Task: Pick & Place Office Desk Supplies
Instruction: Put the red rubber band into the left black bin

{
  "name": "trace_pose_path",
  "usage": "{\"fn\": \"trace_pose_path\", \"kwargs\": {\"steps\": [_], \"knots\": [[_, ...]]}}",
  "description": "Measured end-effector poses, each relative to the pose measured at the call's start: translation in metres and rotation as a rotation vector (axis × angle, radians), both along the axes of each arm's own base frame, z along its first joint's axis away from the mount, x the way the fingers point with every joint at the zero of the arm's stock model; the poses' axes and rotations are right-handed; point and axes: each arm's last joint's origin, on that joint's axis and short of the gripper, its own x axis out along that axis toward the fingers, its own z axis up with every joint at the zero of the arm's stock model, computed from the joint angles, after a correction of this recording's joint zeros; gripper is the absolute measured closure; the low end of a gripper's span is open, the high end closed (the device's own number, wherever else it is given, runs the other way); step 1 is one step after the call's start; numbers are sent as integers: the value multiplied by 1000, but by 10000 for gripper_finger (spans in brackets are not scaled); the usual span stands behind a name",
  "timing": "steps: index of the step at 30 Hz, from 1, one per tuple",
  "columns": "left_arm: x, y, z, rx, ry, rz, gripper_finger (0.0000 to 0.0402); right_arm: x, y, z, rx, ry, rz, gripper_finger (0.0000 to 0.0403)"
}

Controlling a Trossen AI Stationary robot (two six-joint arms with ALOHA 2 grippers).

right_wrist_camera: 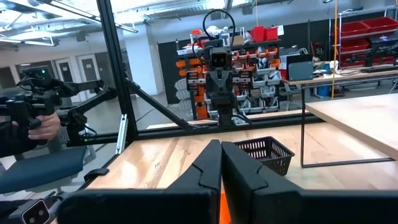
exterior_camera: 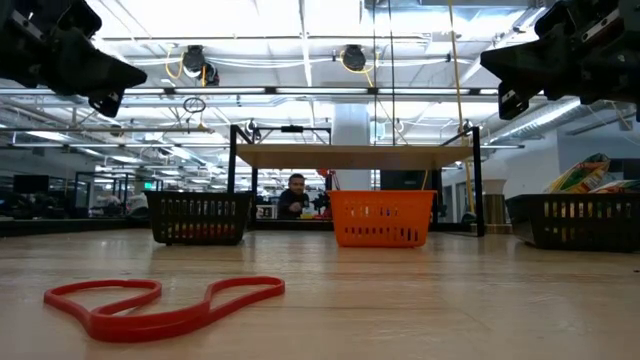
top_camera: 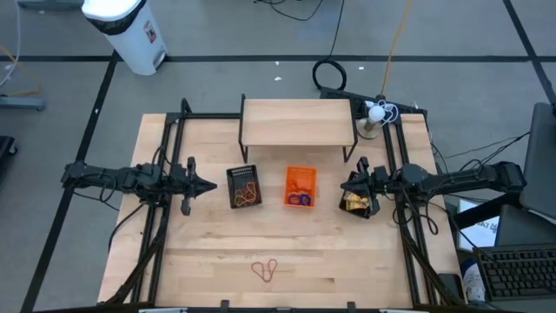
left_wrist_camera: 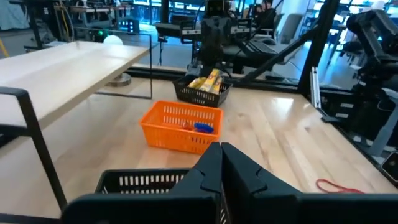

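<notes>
A red rubber band point(top_camera: 265, 269) point(exterior_camera: 160, 305) lies flat on the table near its front edge. Three baskets stand in a row at mid table. The left black basket point(top_camera: 244, 186) holds rubber bands, the orange basket point(top_camera: 301, 187) holds small rings, and the right black basket point(top_camera: 359, 203) holds yellow packets point(left_wrist_camera: 205, 82). My left gripper point(top_camera: 211, 185) point(left_wrist_camera: 221, 163) hovers shut just left of the left black basket, holding nothing. My right gripper point(top_camera: 345, 185) point(right_wrist_camera: 221, 158) hovers shut above the right black basket, also holding nothing.
A low wooden shelf point(top_camera: 298, 122) on dark legs stands behind the baskets. Dark frame rails point(top_camera: 165, 165) run along both table sides. Bare wood lies between the baskets and the rubber band. A person's hand point(right_wrist_camera: 37, 124) shows beyond the table.
</notes>
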Motion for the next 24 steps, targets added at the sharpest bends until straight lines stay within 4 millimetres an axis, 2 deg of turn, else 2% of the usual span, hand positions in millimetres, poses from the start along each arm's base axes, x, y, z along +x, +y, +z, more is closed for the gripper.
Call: {"fn": "trace_pose_path", "kwargs": {"steps": [6, 15, 20, 24], "knots": [[0, 0, -3, -4, 20, 8, 399, 0, 0, 0, -2, 0, -1, 402], [6, 3, -30, -50, -2, 79, 400, 0, 0, 3, -22, -33, -9, 399], [7, 3, -31, -174, 12, 105, 393, -1, 0, 5, -60, -56, -17, 399], [10, -1, -14, -220, 0, 126, 399, -1, 0, 7, -87, -80, -23, 399]]}}
